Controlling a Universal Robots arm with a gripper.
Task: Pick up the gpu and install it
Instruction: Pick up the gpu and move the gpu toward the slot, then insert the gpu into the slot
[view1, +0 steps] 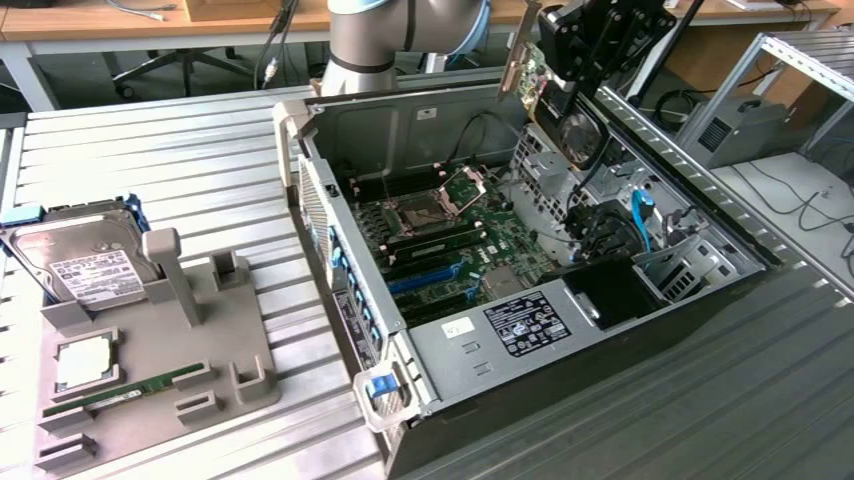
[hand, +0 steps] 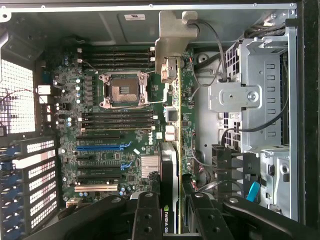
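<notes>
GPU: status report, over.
Gripper shut on gpu, edge-on above the open case, not seated. Cables close beside its bracket, by the drive cage.

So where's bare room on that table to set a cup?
The ribbed table is bare beyond the grey fixture, up to the computer case, and beside the case at the exterior view's lower right. Crowded: the fixture and the case itself, with the end effector holding the gpu above.

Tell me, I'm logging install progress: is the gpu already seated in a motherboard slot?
No, the gpu hangs gripped in the pincer above the open case, clear of the motherboard.
</notes>
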